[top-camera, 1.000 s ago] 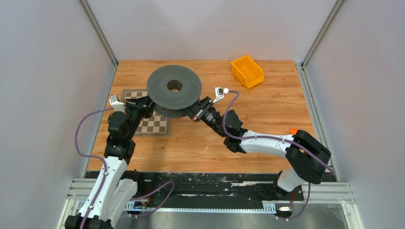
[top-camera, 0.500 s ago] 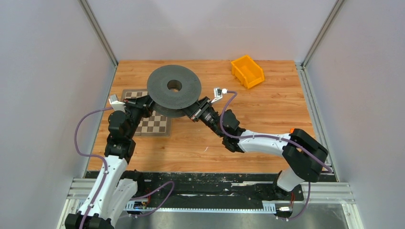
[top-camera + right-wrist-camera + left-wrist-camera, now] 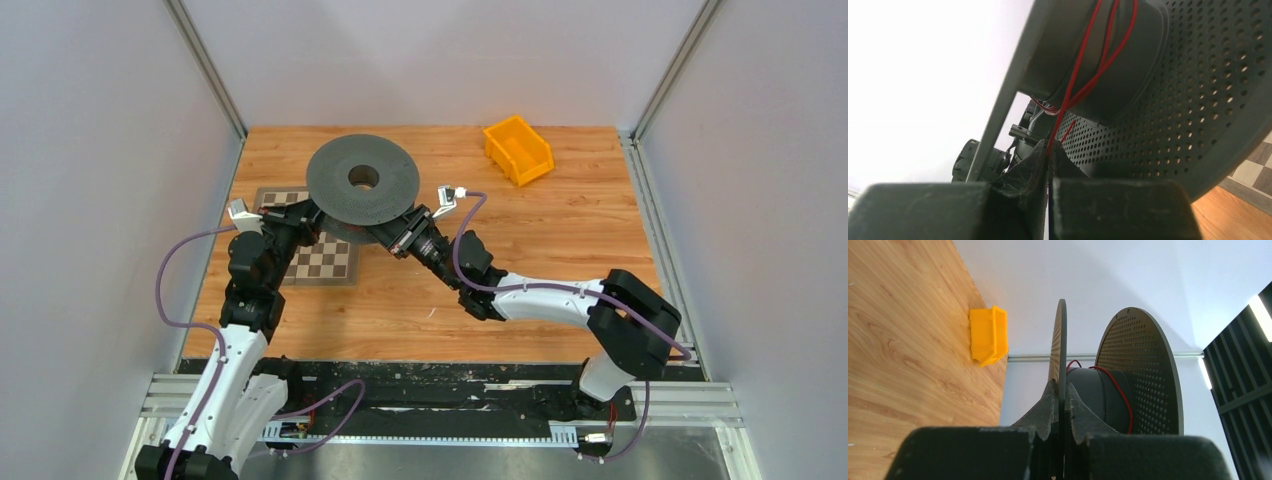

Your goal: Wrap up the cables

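Though seemingly taut, hair-fine red wire (image 3: 1074,80)

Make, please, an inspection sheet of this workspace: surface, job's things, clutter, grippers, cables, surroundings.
Surface: wooden table, with a checkerboard mat on its left part.
Job's things: dark grey spool between the two arms; thin red wire in a few loose turns on its hub.
Clutter: orange bin at the far right of the table.
Grippers: left gripper shut on the edge of one spool flange; right gripper shut on the red wire.
Cables: purple arm cables loop beside both arms, off the spool.
Surroundings: grey walls on three sides; aluminium rail at the near edge.
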Motion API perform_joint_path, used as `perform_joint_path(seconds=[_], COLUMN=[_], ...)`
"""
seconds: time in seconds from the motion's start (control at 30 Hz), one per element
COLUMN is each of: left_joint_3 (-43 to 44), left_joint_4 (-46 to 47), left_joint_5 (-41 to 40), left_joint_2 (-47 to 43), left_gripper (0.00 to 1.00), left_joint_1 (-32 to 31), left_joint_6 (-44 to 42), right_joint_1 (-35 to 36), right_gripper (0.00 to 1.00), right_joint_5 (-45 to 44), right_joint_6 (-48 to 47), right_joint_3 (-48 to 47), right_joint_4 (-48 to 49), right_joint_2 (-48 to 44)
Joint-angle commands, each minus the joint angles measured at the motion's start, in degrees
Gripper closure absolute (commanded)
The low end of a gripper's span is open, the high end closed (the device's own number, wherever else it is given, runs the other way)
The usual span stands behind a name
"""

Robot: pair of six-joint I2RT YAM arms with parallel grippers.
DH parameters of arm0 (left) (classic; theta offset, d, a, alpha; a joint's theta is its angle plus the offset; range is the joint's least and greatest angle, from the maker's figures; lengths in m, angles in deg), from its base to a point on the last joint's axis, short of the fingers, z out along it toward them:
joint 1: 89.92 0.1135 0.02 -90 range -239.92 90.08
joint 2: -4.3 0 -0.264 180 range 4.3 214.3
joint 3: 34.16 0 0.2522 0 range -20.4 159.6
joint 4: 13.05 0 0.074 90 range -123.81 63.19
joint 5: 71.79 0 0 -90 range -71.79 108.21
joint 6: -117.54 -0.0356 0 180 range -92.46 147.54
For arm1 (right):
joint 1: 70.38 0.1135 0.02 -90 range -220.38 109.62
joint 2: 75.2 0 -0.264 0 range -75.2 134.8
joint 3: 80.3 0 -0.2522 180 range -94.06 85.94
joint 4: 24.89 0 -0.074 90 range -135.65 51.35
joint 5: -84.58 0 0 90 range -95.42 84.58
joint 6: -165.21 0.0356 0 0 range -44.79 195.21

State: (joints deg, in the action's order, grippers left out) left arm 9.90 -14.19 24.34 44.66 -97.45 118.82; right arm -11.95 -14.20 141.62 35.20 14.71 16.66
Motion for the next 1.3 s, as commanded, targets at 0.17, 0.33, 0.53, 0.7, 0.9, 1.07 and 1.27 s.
perform_joint_path(seconds=[0.17, 0.33, 0.53, 0.7, 0.9, 1.07, 1.27], left_joint_3=[2.7, 1.7, 0.4, 0.7, 0.6, 0.2, -0.1], left_joint_4=[11.6, 10.2, 11.2, 10.9, 10.5, 10.6, 11.0], left_joint_5=[7.7, 7.6, 7.8, 8.0, 7.9, 7.8, 7.7], left_joint_2=[-2.6, -3.3, -3.5, -3.7, -3.8, -3.8, -3.7], left_gripper=[1.0, 1.0, 1.0, 1.0, 1.0, 1.0, 1.0], left_joint_1=[-2.3, -2.3, -2.3, -2.3, -2.3, -2.3, -2.3], left_joint_6=[7.4, 6.4, 6.6, 6.3, 5.9, 5.8, 6.0], right_joint_1=[-0.6, -0.7, -0.8, -0.9, -1.0, -1.2, -1.4], right_gripper=[0.89, 0.87, 0.84, 0.79, 0.74, 0.7, 0.67], right_joint_5=[-5.3, -7.7, -9.0, -8.9, -8.2, -8.3, -8.3], right_joint_6=[-3.1, -5.4, -6.9, -8.5, -8.9, -9.5, -8.7], right_joint_3=[0.8, 3.0, 5.1, 6.3, 7.9, 9.2, 10.2], right_joint_4=[-13.1, -12.3, -11.3, -9.2, -7.2, -6.6, -7.6], right_joint_2=[0.9, -2.1, -5.1, -6.3, -7.2, -8.7, -10.2])
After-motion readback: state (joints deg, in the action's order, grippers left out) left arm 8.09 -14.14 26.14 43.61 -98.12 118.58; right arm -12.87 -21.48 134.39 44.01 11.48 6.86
